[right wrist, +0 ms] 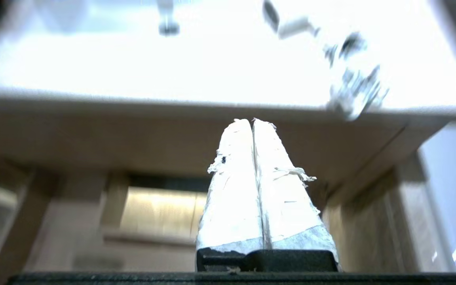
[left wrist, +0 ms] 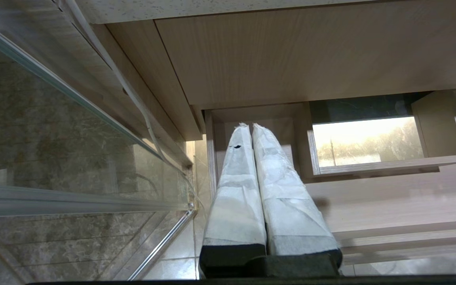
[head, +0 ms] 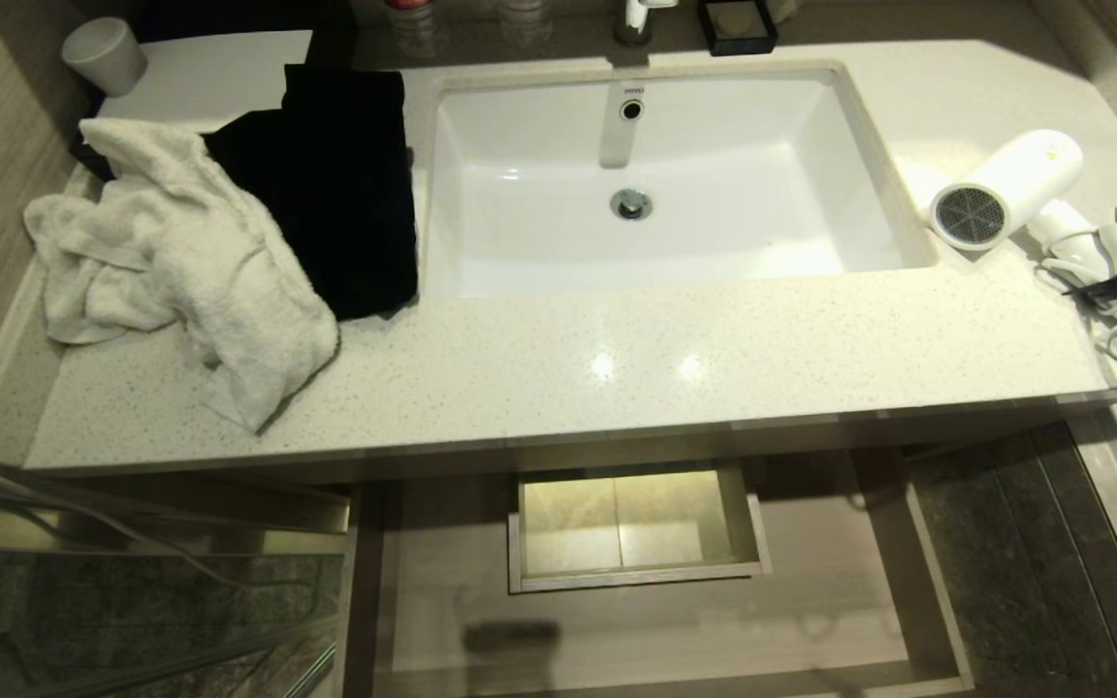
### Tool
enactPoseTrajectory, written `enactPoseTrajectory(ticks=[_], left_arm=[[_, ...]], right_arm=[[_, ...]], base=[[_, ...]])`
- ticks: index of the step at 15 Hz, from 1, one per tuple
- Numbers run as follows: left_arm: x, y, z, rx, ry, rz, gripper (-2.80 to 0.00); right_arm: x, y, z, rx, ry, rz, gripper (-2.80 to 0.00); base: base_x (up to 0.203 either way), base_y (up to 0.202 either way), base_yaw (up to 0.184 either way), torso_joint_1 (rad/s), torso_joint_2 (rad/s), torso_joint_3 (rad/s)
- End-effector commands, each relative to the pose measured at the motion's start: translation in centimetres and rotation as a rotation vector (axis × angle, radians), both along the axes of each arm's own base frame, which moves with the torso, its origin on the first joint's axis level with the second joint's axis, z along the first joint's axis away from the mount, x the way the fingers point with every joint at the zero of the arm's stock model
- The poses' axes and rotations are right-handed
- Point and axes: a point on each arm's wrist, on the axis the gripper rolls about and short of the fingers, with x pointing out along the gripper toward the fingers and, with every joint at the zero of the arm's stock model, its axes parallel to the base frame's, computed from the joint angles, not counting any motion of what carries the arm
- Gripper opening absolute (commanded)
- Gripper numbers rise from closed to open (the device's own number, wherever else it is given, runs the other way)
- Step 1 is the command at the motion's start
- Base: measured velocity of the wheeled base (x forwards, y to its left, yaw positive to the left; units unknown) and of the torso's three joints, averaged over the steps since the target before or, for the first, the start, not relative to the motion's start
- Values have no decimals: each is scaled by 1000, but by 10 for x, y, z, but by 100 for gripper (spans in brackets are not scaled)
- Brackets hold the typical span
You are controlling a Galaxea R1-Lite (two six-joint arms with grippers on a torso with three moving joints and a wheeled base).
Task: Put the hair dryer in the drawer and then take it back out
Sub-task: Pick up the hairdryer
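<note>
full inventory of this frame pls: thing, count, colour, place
hair dryer: 1, white, countertop right of sink, cord bundled beside it
drawer: 1, light wood, pulled open under counter, nothing inside
sink: 1, white, counter middle
towel: 1, white, crumpled, counter left
cloth: 1, black, between towel and sink
cup: 1, grey, back left corner
left tool: 1, white-wrapped, shut, low before drawer
right tool: 1, white-wrapped, shut, below counter edge

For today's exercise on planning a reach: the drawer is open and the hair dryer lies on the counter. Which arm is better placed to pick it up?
Right, probably. The hair dryer lies on the counter's right end, and the right gripper faces that edge. The left gripper sits low by the drawer, on the far side.
</note>
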Motion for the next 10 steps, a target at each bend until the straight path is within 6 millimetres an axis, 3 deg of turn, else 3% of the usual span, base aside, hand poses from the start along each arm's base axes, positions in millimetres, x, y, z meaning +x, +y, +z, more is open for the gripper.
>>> enactPoseTrajectory(ticks=[1, 2, 3, 6, 10], left_arm=[[0, 0, 0, 0, 0, 0, -280], [0, 0, 0, 0, 1, 0, -280], [0, 0, 0, 0, 0, 0, -280], [0, 0, 0, 0, 0, 0, -280], [0, 0, 0, 0, 0, 0, -280]], right_arm=[[-31, -5, 60, 18, -51, -16, -280], [-26, -4, 87, 14, 11, -26, -280], [-8, -2, 116, 6, 95, -37, -280], [62, 6, 180, -19, 335, -113, -280], [166, 6, 215, -142, 619, -212, -280]], base=[[0, 0, 0, 0, 0, 0], [0, 0, 0, 0, 0, 0], [0, 0, 0, 0, 0, 0], [0, 0, 0, 0, 0, 0], [0, 0, 0, 0, 0, 0]])
